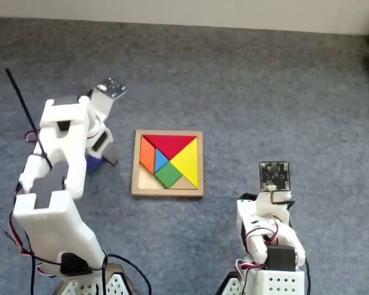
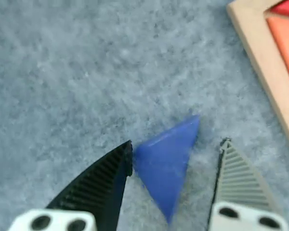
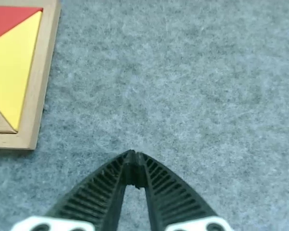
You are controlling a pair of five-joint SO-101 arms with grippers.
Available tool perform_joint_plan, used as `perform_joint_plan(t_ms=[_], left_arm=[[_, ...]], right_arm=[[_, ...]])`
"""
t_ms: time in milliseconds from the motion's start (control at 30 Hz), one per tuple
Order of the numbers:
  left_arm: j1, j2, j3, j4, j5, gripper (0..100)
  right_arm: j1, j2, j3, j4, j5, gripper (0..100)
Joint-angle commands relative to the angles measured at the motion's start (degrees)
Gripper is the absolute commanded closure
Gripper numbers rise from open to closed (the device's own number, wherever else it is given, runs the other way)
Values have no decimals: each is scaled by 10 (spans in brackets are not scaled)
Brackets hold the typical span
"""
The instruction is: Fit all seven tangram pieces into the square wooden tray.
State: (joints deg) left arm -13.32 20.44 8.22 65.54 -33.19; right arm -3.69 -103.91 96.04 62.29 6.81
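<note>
Blue is the piece in play: a blue triangle [image 2: 166,166] sits on the grey felt mat [image 2: 86,72] just beside the left edge of the square wooden tray [image 2: 260,57], between the fingers of the left gripper [image 2: 177,143]. The jaws stand wide, gripping nothing. The black finger [image 2: 106,183] meets one corner of the triangle, while the grey finger [image 2: 236,178] stands a little apart from the opposite edge. I cannot tell whether the piece lies quite flat. To pick it up well, the jaws should probably be centred so both pads meet it together. Closing as they stand would likely push it sideways or spin it off the corner contact. A grip across two straight edges, low on the piece, seems safest. In the high view the tray holds a red triangle [image 1: 170,144], a yellow triangle [image 1: 188,163], an orange piece [image 1: 147,155], a small light-blue triangle [image 1: 160,161] and a green square [image 1: 168,176], with bare wood [image 1: 144,182] at the near left corner, so the job looks well advanced. The right gripper [image 3: 133,156] has its fingers pressed together, empty, over the mat near the tray's right rim.
</note>
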Motion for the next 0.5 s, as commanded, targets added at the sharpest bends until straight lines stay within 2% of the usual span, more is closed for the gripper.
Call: perform_joint_plan(t_ms=[0, 200, 467], left_arm=[[-25, 18, -48, 6, -7, 726], [-48, 23, -48, 6, -31, 726], [-38, 25, -41, 7, -32, 726]], right_arm=[[7, -5, 85, -1, 1, 989], [7, -5, 85, -1, 1, 989], [7, -5, 85, -1, 1, 989]])
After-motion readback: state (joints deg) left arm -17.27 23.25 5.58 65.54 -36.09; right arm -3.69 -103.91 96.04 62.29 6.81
